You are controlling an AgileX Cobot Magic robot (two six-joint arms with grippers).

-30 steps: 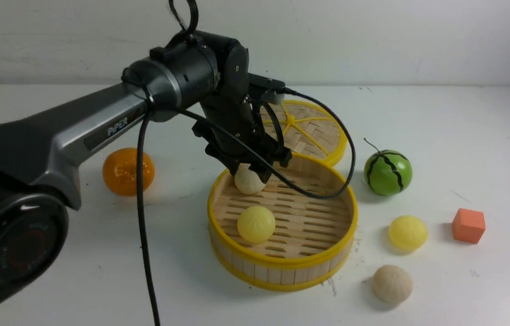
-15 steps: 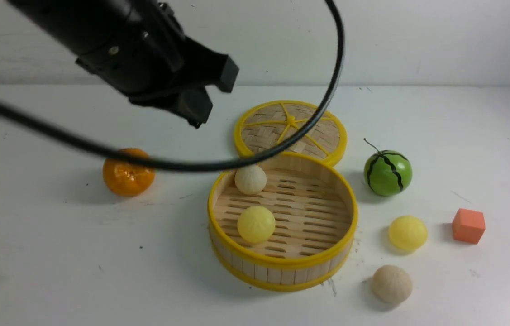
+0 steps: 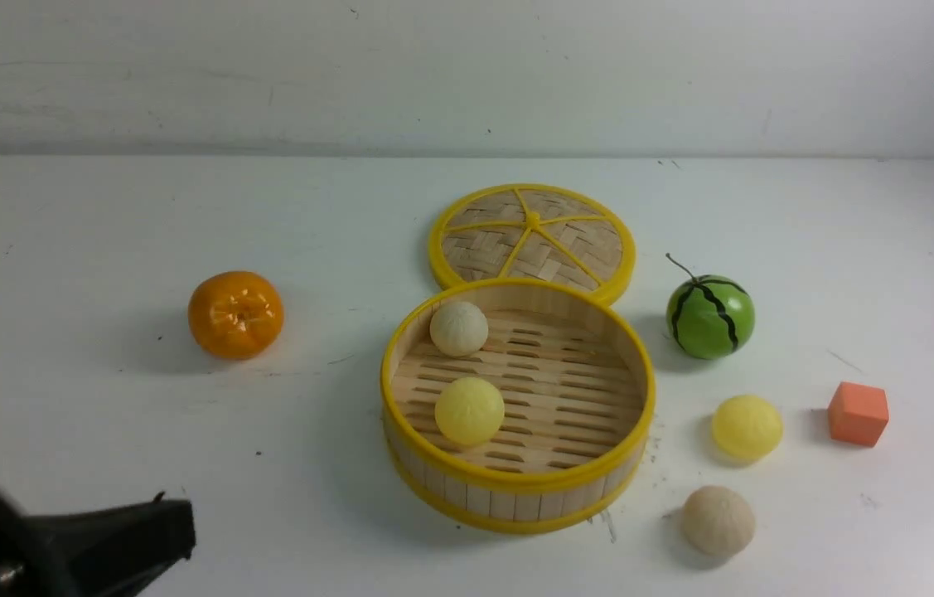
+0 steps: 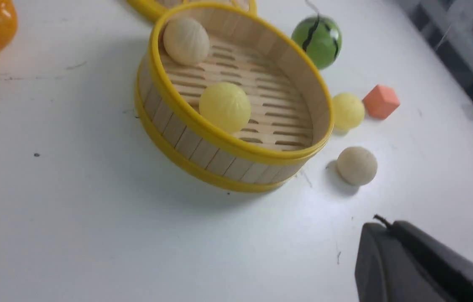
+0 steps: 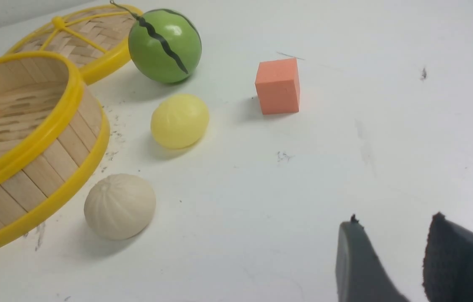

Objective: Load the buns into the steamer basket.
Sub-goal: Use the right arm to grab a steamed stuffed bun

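The steamer basket (image 3: 516,482) stands mid-table with a beige-white bun (image 3: 458,328) at its far left and a pale yellow bun (image 3: 469,410) nearer the front. Two more buns lie on the table to its right, a pale yellow one (image 3: 747,426) and a beige-white one (image 3: 717,520). My left gripper (image 3: 178,527) is raised at the near left corner, well clear of the basket. Its fingers are pressed together and empty (image 4: 381,226). My right gripper (image 5: 393,222) shows only in its wrist view. It is open over bare table, nothing between its fingers, near the outside buns (image 5: 119,205).
The woven lid (image 3: 531,240) lies flat behind the basket, touching its far rim. An orange tangerine (image 3: 235,314) sits to the left, and a green watermelon ball (image 3: 710,316) and an orange cube (image 3: 858,413) sit to the right.
My left gripper left the beige-white bun in the basket, rose, then pulled back to the near left corner, and its jaws closed. The buns and basket stayed put.
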